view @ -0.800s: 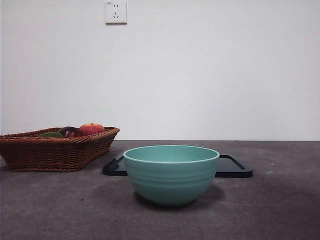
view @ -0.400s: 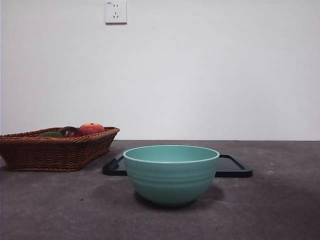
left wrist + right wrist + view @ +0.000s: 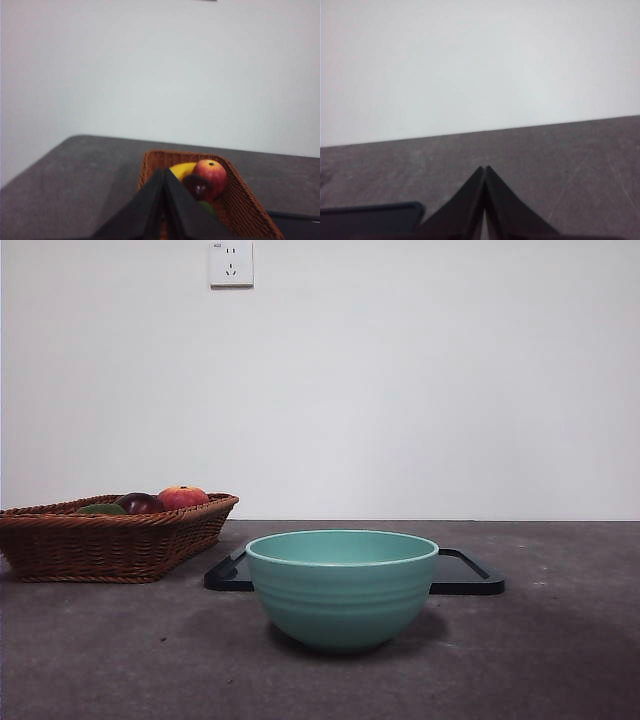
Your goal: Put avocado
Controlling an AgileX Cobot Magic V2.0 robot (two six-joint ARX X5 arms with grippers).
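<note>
A brown wicker basket [image 3: 110,535] sits on the dark grey table [image 3: 560,660] at the left of the front view. The avocado [image 3: 100,509] lies inside it, only its dull green top showing above the rim, touching or just beside a dark purple fruit [image 3: 140,503], which in turn sits against a red-orange apple [image 3: 183,497]. The left wrist view also shows a yellow fruit [image 3: 182,170] in the basket to the left of the apple, and a sliver of green below the purple fruit that seems to be the avocado, mostly hidden by the jaws.

A teal bowl [image 3: 342,588] stands upright in the middle of the table, near the camera. Behind it lies a flat black tray [image 3: 470,575], its ends showing on both sides of the bowl. A white wall socket [image 3: 231,263] is fixed high on the wall.

The left gripper [image 3: 164,172] hangs above the table in front of the basket, jaws pressed together with nothing between them. The right gripper [image 3: 485,170] hangs over bare table near a corner of the tray, its jaws likewise closed to a point and holding nothing. Neither arm appears in the front view
</note>
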